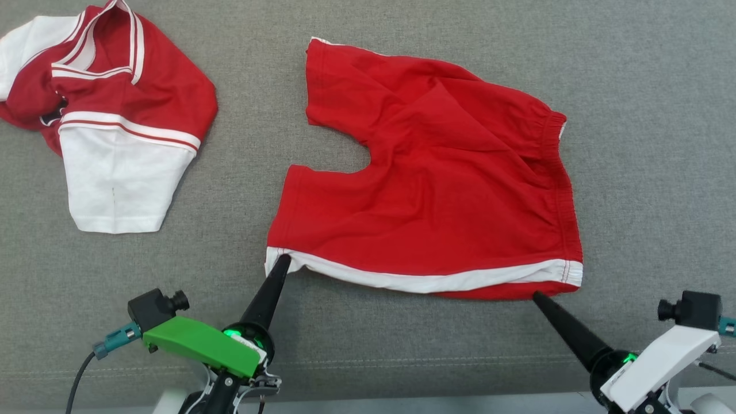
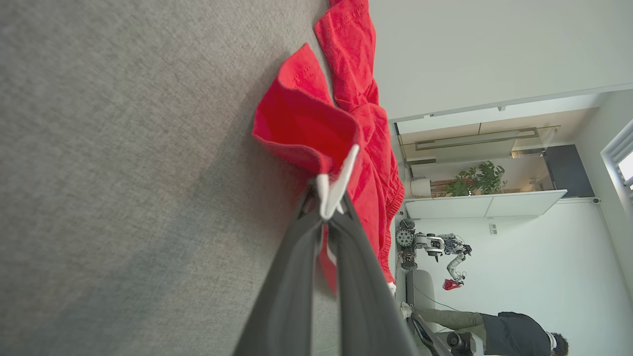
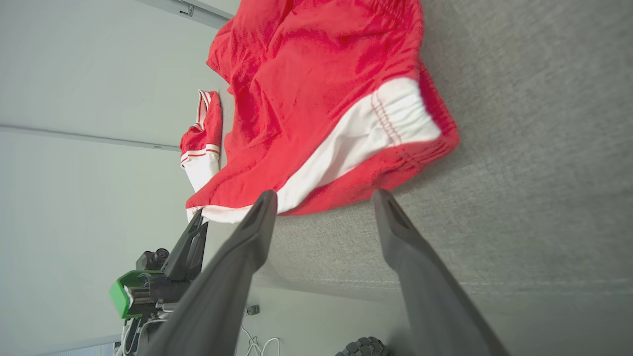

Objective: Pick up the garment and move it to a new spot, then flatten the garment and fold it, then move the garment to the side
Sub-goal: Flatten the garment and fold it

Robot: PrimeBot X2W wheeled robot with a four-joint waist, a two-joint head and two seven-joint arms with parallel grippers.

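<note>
Surface: grey woven cloth covers the whole worktop (image 1: 644, 86), with a stitched seam (image 1: 431, 362) running across it.
Garment: and there are the red shorts (image 1: 437, 172), spread nearly flat on that cloth, wrinkled through the middle, both legs pointing to the robot's left.
Waistband: the gathered elastic waistband (image 1: 560, 184) forms the shorts' right end.
Trim: a white band (image 1: 437, 282) runs along the shorts' near edge, and we spot a sliver of red under-layer peeking out beneath it towards the waistband.
Left gripper: we see the left gripper (image 1: 282, 263) at the shorts' near left corner, fingers pressed together on the hem. From the left wrist, white cloth is pinched between the tips, and the red leg stands up in a fold just beyond them.
Right gripper: over at the shorts' near right corner, the right gripper (image 3: 325, 198) stands wide with nothing between its fingers. One tip overlaps the white band, the other sits at the red edge, and we cannot tell whether either touches the fabric.
Other clothing: a red and white jersey (image 1: 109, 115) lies crumpled well apart from the shorts, off their left side and slightly farther away.
Background: beyond the shorts in the left wrist view we get pale walls, a leafy plant (image 2: 477, 179) on a ledge, a second robot (image 2: 430, 244), and a person (image 2: 494, 326) in a dark top and olive trousers.
</note>
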